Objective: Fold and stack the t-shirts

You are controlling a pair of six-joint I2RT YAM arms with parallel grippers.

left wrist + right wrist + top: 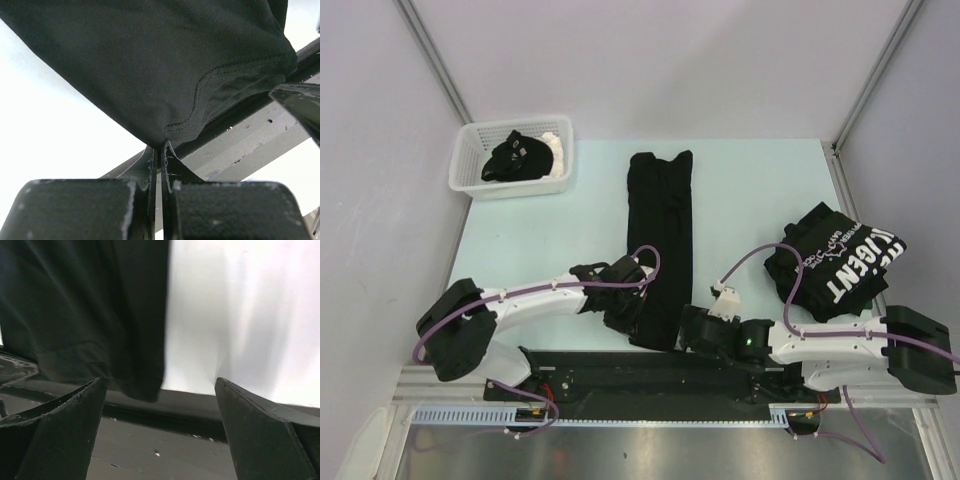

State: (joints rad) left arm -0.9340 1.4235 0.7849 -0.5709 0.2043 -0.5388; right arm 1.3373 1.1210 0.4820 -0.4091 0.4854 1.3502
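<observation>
At mid table (550,230), narrow folded black t-shirt (660,240), long axis running from the near edge toward the far edge, near end by the arms. Near left hem corner pinched in the closed left tool (160,150). Just beside the near right corner, right tool (160,382), fingers wide apart, empty. At right, well apart, lettered t-shirt (840,262), bunched; far left, white basket (470,180).
</observation>
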